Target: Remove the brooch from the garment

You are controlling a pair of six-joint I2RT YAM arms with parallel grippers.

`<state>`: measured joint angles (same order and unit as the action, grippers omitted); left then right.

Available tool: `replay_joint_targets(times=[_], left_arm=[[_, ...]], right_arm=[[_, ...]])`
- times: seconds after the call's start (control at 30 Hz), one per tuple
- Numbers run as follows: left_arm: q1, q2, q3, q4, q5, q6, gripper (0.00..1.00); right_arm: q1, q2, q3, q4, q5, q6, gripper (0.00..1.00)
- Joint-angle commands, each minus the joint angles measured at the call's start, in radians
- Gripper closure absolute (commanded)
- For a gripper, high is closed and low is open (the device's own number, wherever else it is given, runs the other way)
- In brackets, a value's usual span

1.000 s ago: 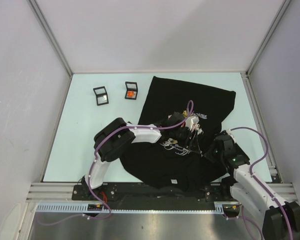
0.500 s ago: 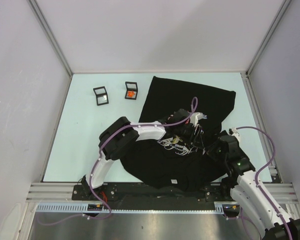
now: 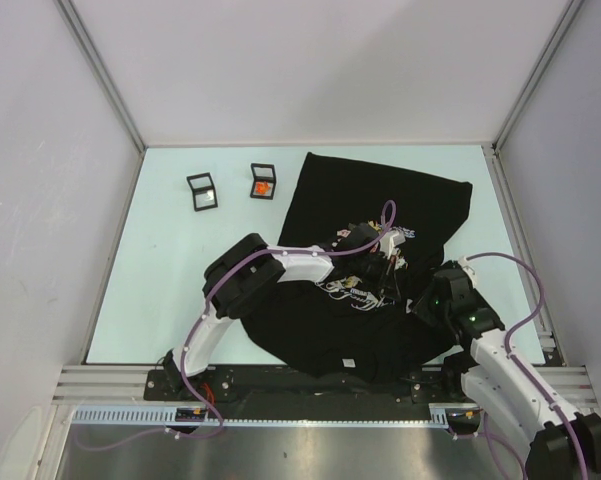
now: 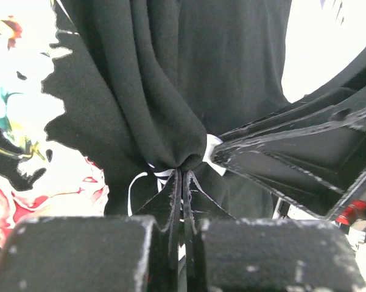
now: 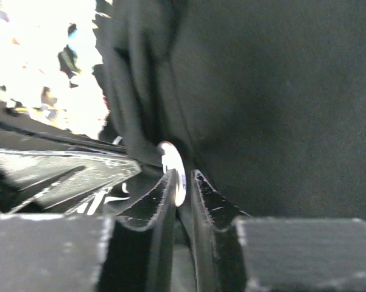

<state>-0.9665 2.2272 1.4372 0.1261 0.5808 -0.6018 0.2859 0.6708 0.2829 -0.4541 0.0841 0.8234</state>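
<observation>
While the left gripper (image 4: 181,182) pins the cloth: its jaws are pressed together on a pinched-up fold of the shirt (image 4: 170,115), just beside the print (image 4: 24,152). That hold should be firm, so the cloth cannot follow the pull.
Brooch (image 5: 173,167): a small pale disc at the gathered bunch of cloth, mid-shirt, between the two grippers and not yet off.
Right gripper (image 5: 183,187): its fingertips (image 5: 164,191) flank the disc's rim with only a narrow gap. Whether they truly clamp it I cannot tell.
Grip: probably best to seat the disc deeper between them before pulling, since an edge hold may slip.
Pull: straight away from the left gripper and slow, not sideways, to spare the fabric.
Risk: the two sets of fingers sit almost touching, so a twist could knock them together or drag the fold free.
</observation>
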Motion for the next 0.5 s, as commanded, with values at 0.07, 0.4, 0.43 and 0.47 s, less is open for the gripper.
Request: replay_joint_targets(times=[0.07, 0.4, 0.43, 0.47], left_arm=[[-0.003, -0.034, -0.011, 0.038, 0.019, 0.010, 1.00], [-0.003, -0.046, -0.012, 0.038, 0.037, 0.010, 1.00], [-0.003, -0.049, -0.012, 0.035, 0.039, 0.016, 0.99], [-0.003, -0.055, -0.011, 0.032, 0.037, 0.016, 0.93]], right_arm=[[0.001, 0.035, 0.015, 0.048, -0.023, 0.010, 0.73], [-0.005, -0.029, -0.025, 0.120, -0.041, 0.017, 0.89], [-0.007, -0.042, -0.031, 0.127, -0.041, 0.016, 0.96], [-0.005, -0.056, -0.033, 0.127, -0.032, 0.014, 1.00]])
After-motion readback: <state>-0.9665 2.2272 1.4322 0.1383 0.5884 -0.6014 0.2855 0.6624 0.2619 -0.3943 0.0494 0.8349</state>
